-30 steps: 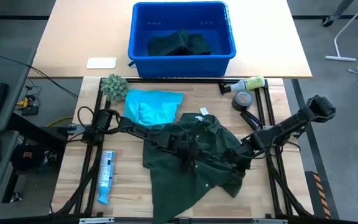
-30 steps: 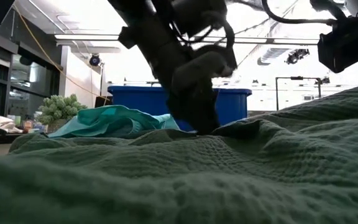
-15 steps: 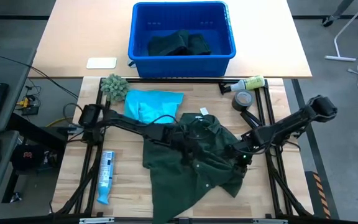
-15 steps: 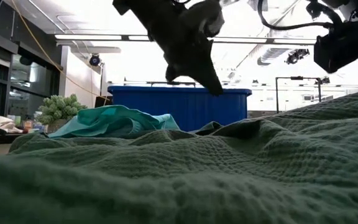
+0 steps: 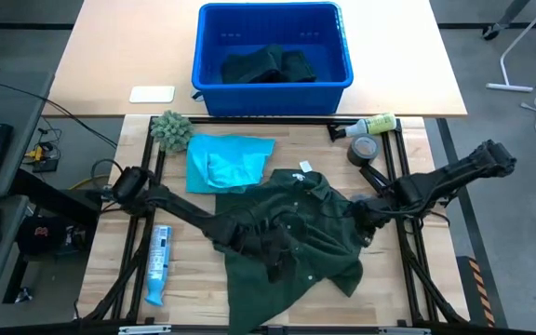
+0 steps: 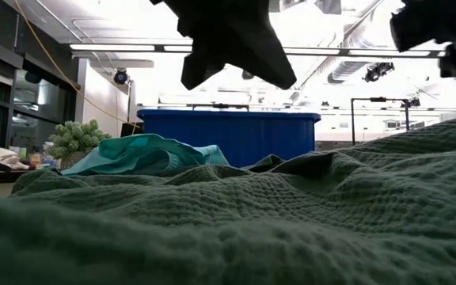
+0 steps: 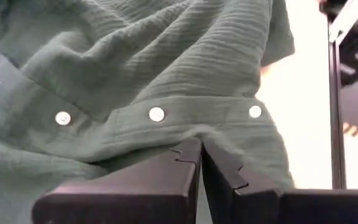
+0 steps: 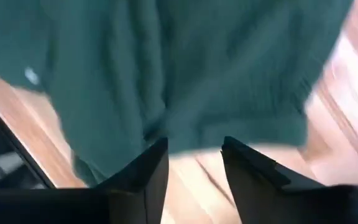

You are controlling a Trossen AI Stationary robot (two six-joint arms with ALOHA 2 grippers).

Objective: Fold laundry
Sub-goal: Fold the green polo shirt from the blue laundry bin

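Observation:
A dark green buttoned shirt lies crumpled on the wooden table, with a white neck tag at its far edge. A turquoise shirt lies flat at its far left, touching it. My left gripper hangs shut over the green shirt's middle, above its button placket; in the low view it is well clear of the cloth. My right gripper stands open above the shirt's right edge, raised, with bare table showing between its fingers.
A blue bin holding dark cloth stands on the far table. A fuzzy green ball, a tape roll, a bottle and a blue-and-white tube lie around the shirts. Black frame rails run along both sides.
My left gripper has risen off the green shirt and drawn toward the table's near-left, rolling as it went, and has stayed shut. My right gripper has lifted and pulled back toward the table's right and far side. The shirt lies as before.

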